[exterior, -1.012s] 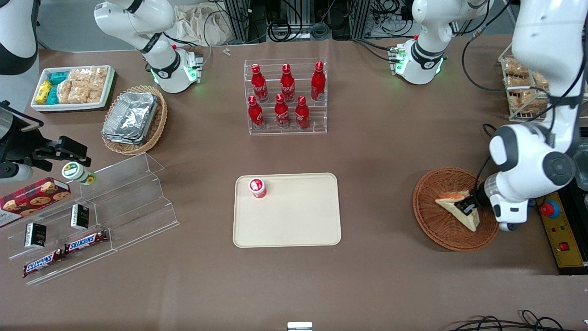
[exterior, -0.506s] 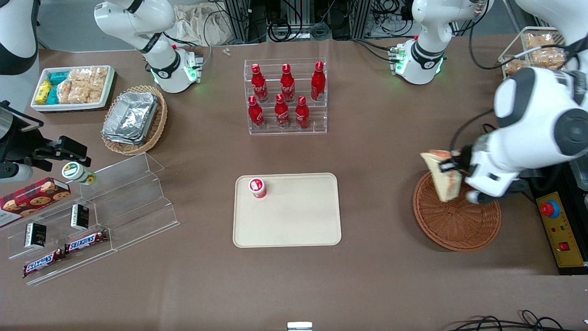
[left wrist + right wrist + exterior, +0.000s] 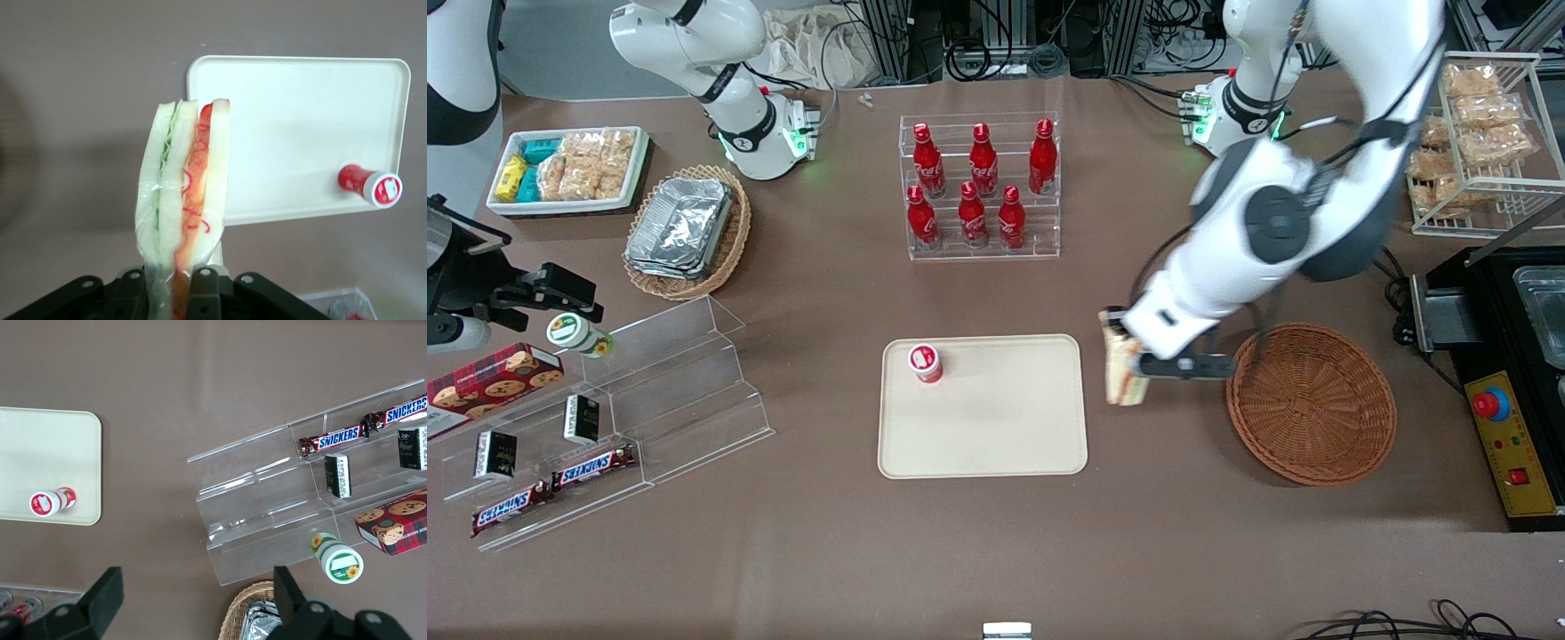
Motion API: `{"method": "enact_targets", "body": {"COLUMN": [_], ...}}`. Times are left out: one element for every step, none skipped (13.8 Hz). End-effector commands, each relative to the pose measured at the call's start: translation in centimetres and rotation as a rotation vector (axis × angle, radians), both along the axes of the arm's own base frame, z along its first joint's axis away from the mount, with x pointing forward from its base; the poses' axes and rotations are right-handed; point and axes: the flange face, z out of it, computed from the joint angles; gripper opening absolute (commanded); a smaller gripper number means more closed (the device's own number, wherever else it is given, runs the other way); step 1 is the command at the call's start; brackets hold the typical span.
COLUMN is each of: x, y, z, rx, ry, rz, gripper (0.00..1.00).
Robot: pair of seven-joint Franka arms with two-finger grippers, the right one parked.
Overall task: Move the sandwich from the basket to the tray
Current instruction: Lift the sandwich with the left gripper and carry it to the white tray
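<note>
Carrying sandwich (image 3: 1121, 378) clear of basket (image 3: 1311, 404), pincer (image 3: 1129, 360) clamping it mid-frame, now nearing tray (image 3: 996, 436) edge; lowering remaining.

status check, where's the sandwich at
Gripper shut on sandwich, airborne between basket and tray. Red cup on tray's corner; rest free.

**A robotics lab dressed as a snack counter**

White robot arms (image 3: 1263, 240) are bolted to a brown surface (image 3: 996, 551), with cable bundles (image 3: 996, 44) and rack frames along its edge farthest from the front camera. An emergency-stop box (image 3: 1507, 444) sits at the working arm's end. Shop-style stock fills the surface: 6 red cola bottles (image 3: 978, 187) in a clear rack, Snickers bars (image 3: 551, 484) on acrylic steps, packaged snacks (image 3: 574, 164).
</note>
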Motion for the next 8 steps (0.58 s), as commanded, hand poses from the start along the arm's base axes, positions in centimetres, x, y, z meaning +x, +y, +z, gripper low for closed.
{"method": "enact_targets", "body": {"x": [0.2,-0.2,-0.2,0.1,0.2,-0.1,0.0,-0.1], "y": [-3.5,-4.8,-5.5,-5.9,-6.3,-6.8,-7.2,-7.9], "z": [-4.8,-6.5,-8.4,-9.8,-11.3,-12.9,-14.2,-15.1], "rx": [0.021,0.007,-0.008,-0.027,-0.013,0.025,0.056,0.089], "ry": [-0.006,-0.005,0.002,-0.001,-0.011,-0.024,-0.037,-0.065], "rz": [0.036,0.037,0.040,0.040,0.022,0.012,0.037,0.044], "gripper": [0.00,0.00,0.00,0.00,0.00,0.00,0.00,0.00]}}
